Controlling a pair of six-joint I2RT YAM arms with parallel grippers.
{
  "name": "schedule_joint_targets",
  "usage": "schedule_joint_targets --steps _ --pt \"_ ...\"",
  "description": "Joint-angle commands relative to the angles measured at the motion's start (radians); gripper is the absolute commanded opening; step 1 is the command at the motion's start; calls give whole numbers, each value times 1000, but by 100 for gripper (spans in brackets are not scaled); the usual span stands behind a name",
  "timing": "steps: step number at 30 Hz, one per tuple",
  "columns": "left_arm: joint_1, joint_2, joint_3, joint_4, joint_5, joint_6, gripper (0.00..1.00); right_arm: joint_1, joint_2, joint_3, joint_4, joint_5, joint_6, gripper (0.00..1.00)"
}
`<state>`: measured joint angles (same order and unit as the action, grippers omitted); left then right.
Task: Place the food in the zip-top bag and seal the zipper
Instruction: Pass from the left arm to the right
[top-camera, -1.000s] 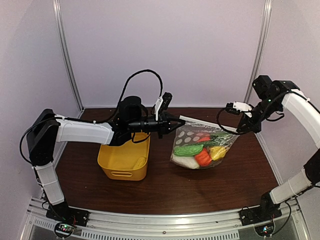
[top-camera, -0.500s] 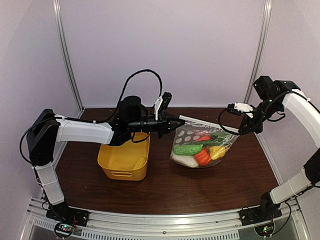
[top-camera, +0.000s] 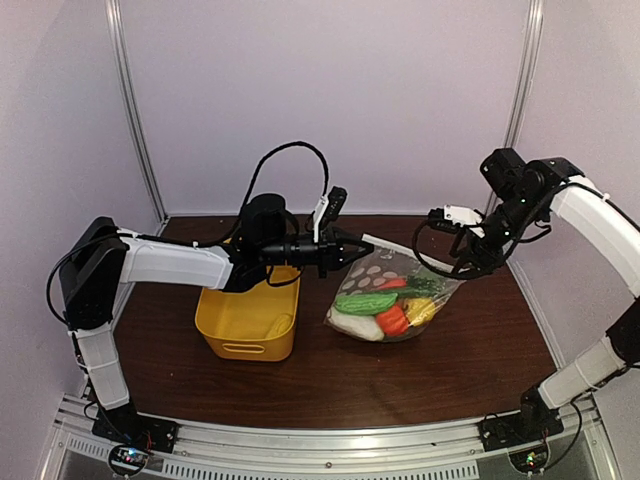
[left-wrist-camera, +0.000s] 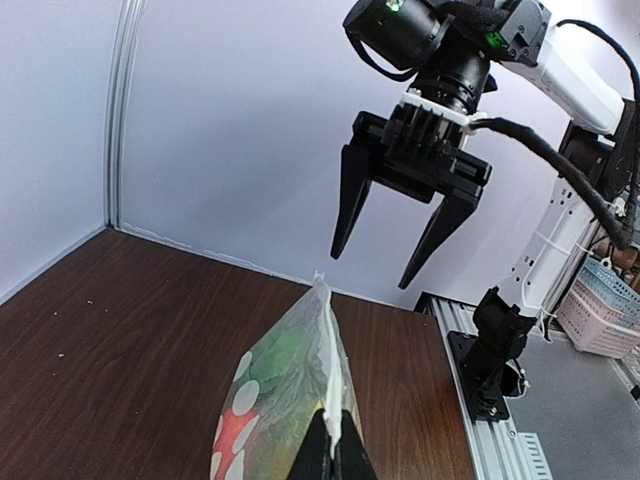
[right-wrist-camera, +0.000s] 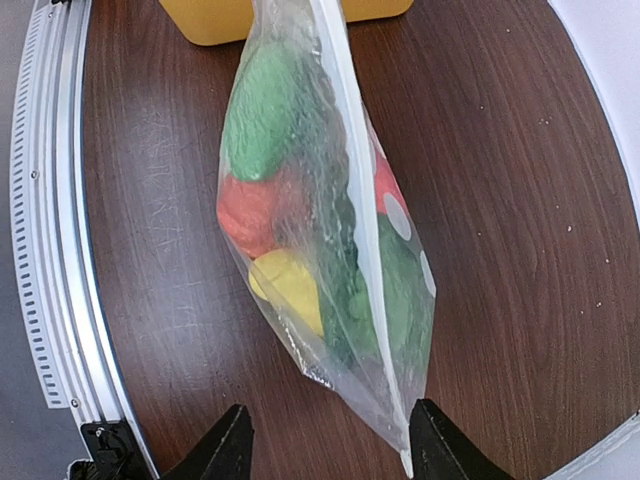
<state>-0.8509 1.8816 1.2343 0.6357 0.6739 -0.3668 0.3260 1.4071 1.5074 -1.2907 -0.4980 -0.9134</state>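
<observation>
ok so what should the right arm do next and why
Probably lower the open right gripper onto the free end of the zipper and pinch it, to start pressing it shut. The food is inside the bag, the left gripper holds the other end, and whether the strip is sealed can't be told.

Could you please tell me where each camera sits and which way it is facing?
Top external: above and behind the robot, looking down on the table; left arm and right arm show.
Left wrist: looks along the zipper toward the open right gripper; left gripper's shut tips show.
Right wrist: straight down on the food; own fingertips show.
All share the zip-top bag.
</observation>
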Motion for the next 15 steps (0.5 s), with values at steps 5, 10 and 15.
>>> schedule_joint_targets --steps 5,10,15 --pt "-5 19 27 44 39 -24 0 32 156 75 62 -64 17 53" --pt "-5 18 36 28 49 -16 0 42 202 87 52 -93 11 36" --pt "-4 15 54 -41 -2 18 5 44 206 120 41 -107 19 2"
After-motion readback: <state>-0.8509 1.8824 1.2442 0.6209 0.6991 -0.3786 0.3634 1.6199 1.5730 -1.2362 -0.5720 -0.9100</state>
